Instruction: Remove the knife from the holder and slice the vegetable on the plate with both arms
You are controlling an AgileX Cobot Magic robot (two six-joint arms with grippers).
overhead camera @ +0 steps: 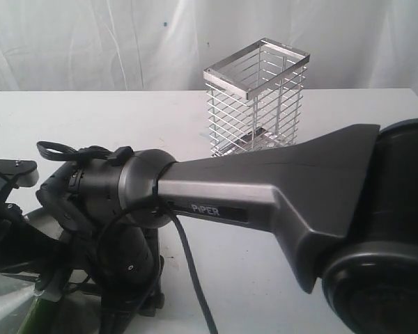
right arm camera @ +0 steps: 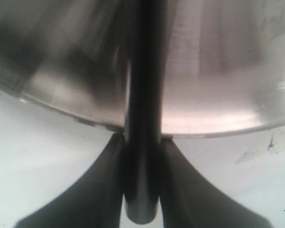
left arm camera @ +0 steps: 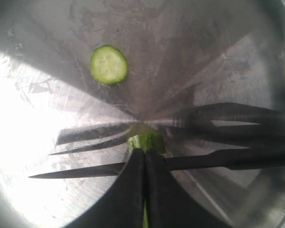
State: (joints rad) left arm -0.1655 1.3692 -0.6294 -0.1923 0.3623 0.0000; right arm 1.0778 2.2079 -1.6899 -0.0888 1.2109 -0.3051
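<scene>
Knife: out of the holder [overhead camera: 256, 97], which stands bare at upper centre of the exterior view; the black handle of the knife [right arm camera: 141, 142] runs up the middle of the right wrist view, and its slim dark blade crosses the lower part of the left wrist view just above the claw tips
Right claw [right arm camera: 141, 156]: clenched on the knife handle, one finger either side of it; its arm sweeps across the exterior view from the right edge towards the lower left
Left claw [left arm camera: 145, 159]: fingers pressed together on the cucumber [left arm camera: 147, 141], a green stub showing just past the tips at lower centre; so it is pressing down on the vegetable to steady it
Slicing: begun, I judge; one slice [left arm camera: 109, 64] lies flat at upper left of the left wrist view, well apart from the stub; how much cucumber is left I cannot tell, the claw hides it
Left to do: further cuts along the cucumber, by my reckoning; the blade sits right beside the cut end
Plate [left arm camera: 47, 118]: scuffed shiny steel, full of glare and blade reflections; its rim curves across the right wrist view
Counter [overhead camera: 125, 118]: plain white, matt; the plate lies at its lower left in the exterior view, mostly hidden by the arms
Room: a white draped cloth behind
</scene>
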